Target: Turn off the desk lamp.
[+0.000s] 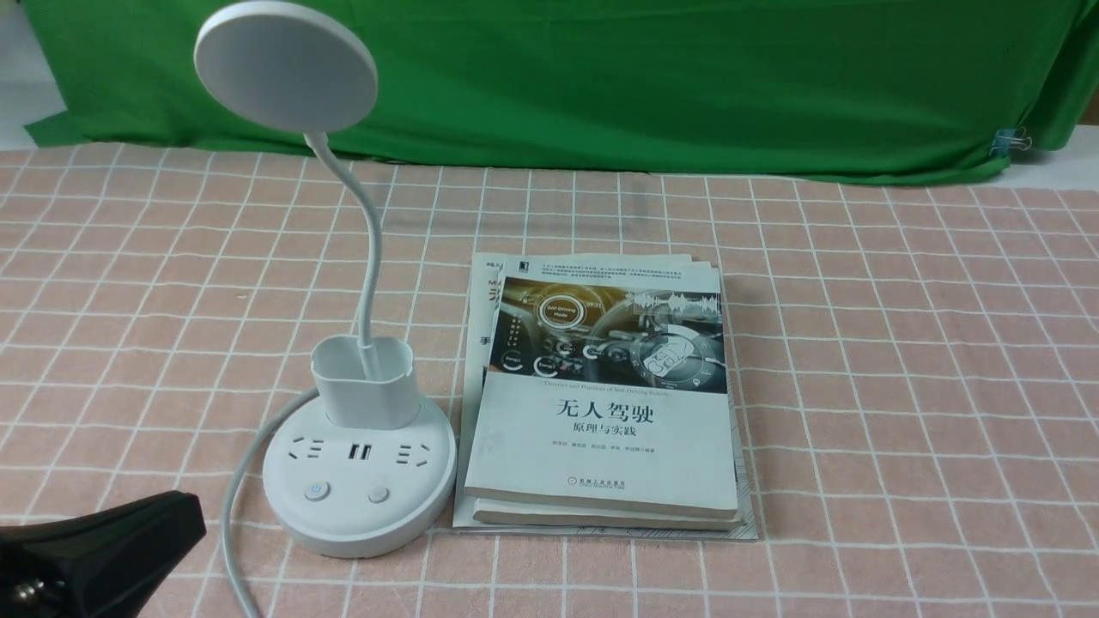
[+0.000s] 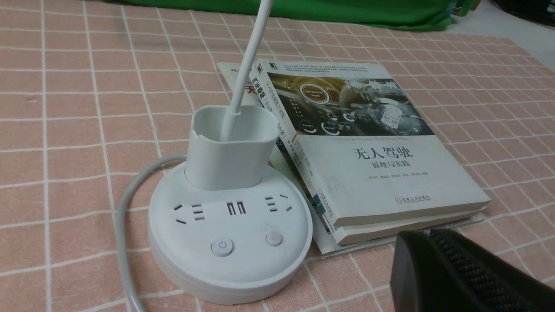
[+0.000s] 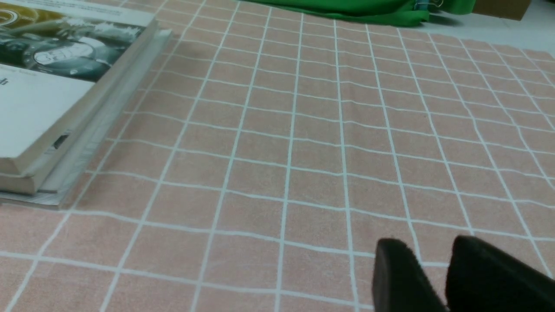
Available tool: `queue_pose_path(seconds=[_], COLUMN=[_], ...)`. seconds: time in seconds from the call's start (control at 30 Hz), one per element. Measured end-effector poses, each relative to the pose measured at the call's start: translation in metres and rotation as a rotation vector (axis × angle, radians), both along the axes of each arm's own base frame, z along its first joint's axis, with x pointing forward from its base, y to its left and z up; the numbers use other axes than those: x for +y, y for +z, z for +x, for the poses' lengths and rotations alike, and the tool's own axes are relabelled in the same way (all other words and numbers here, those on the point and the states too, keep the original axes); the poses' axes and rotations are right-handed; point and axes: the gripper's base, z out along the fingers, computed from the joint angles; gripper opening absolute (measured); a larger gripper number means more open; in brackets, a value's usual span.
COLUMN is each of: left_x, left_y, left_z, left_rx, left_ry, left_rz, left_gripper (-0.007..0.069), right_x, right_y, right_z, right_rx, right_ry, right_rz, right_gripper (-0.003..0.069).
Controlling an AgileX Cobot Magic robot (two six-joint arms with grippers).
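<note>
Inspecting the counter (image 1: 901, 386), you will find the desk lamp (image 1: 365, 386) standing upright on the robot's left half, its base buttons turned toward the robot, evidently so that an arm can press down on them from the near side. The power button (image 1: 316, 492) carries a power symbol and sits left of a second button (image 1: 379, 494); judged from the marking, the left one is your target. The disc head shows its light face, unlit, so the light is off. The left claw (image 1: 154, 532) hangs well above the table, near the base and to the robot's left of it, touching nothing; whether its fingers are apart or together cannot be told. The right claw (image 3: 433, 255) is slightly parted, holding nothing, over bare cloth well apart from the lamp. Note the edges: a stack of books (image 1: 601, 412) lies just beside the base on the right, and the cord (image 1: 236, 481) curves round the left side toward the near edge. Open room lies above the buttons, so a descent from overhead looks safest.
</note>
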Motion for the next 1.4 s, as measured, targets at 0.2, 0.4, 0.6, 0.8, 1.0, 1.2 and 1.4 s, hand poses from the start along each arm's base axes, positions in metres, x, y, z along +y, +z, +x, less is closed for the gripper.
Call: queue_pose_path(seconds=[0.2,0.4,0.6,0.8,1.0,1.2,1.4], left_x=[0.000,0.001,0.018,0.035,0.038,0.038,0.038], left_y=[0.000,-0.006,-0.033,-0.053,-0.081,-0.084,-0.084], left_z=[0.000,0.000,-0.005,-0.017,-0.021,-0.021,-0.021], left_rx=[0.000,-0.011,-0.098,-0.180,-0.109,-0.092,-0.081], left_ry=[0.000,0.009,0.183,0.403,0.477,0.476,0.476], left_rz=[0.001,-0.004,-0.017,0.007,0.034,0.016,0.007], left_gripper=[0.0004,0.0004,0.0004,0.0004,0.0004,0.0004,0.0004], right_x=[0.000,0.000,0.000,0.000,0.000,0.000,0.000], right_y=[0.000,0.000,0.000,0.000,0.000,0.000,0.000], right_z=[0.000,0.000,0.000,0.000,0.000,0.000,0.000], right_rx=[0.000,0.000,0.000,0.000,0.000,0.000,0.000], right_ry=[0.000,0.000,0.000,0.000,0.000,0.000,0.000], right_rz=[0.000,0.000,0.000,0.000,0.000,0.000,0.000], right_gripper=[0.0240,0.0240,0.0240,0.0240,0.0240,0.0240,0.0240])
